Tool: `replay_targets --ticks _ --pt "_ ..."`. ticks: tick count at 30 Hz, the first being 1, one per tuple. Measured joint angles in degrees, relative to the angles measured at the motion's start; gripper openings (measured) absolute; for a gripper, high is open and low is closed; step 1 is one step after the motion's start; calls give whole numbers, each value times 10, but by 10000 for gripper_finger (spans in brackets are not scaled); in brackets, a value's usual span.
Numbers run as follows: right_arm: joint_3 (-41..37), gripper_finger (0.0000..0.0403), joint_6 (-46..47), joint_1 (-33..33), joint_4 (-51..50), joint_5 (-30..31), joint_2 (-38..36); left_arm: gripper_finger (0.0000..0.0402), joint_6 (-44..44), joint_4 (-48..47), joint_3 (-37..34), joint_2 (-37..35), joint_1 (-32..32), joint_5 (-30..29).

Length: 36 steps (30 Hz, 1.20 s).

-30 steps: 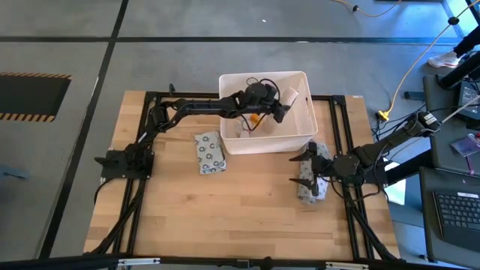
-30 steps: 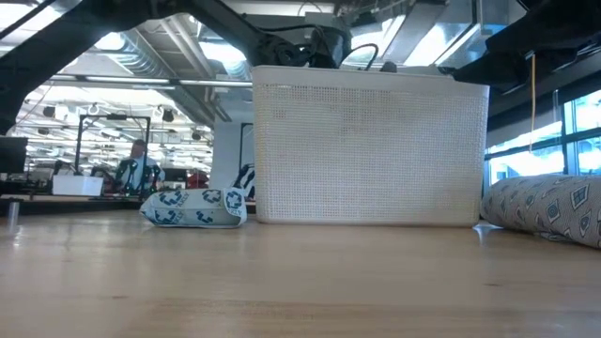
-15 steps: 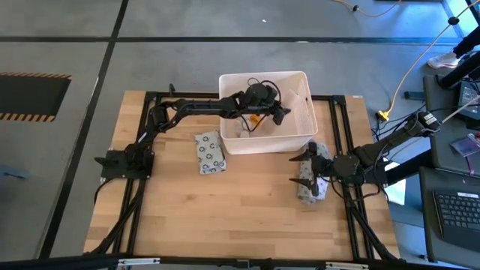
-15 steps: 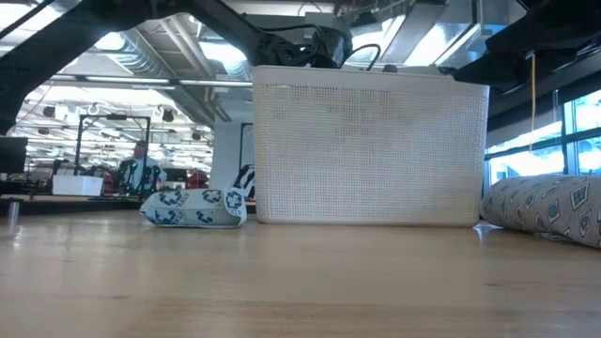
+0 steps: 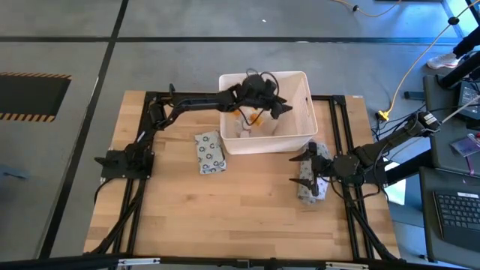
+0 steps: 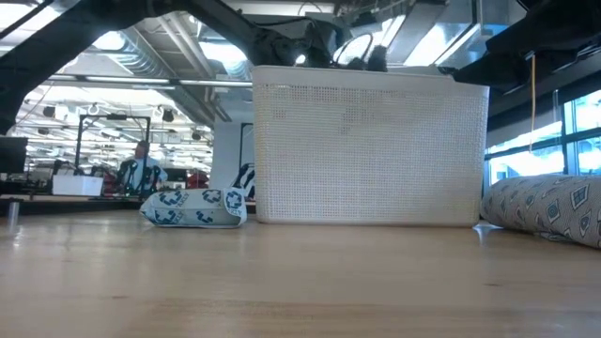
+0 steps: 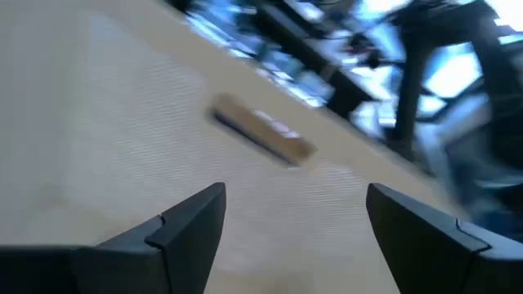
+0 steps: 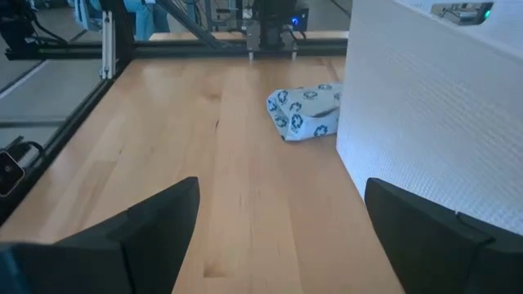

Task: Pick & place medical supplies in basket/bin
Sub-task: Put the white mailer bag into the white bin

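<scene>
Fingers of the left gripper (image 5: 279, 109) spread empty over the bin (image 5: 304, 82); right gripper (image 5: 306, 171) open beside it; packet (image 5: 210, 153) looks soft, light; pinch an edge.

A person (image 6: 139, 167) sits way back in the room beyond the wooden table (image 5: 225, 217) (near that table's right edge: a keyboard (image 5: 457, 208)).

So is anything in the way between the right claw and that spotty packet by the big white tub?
Nothing visible. In the right wrist view, bare table lies between the open right gripper and the packet beside the tub.
</scene>
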Motion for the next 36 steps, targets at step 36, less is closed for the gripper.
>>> replay_targets --ticks 36 --pt "0 349 57 0 -10 0 0 288 197 -829 17 -322 -198 -350"
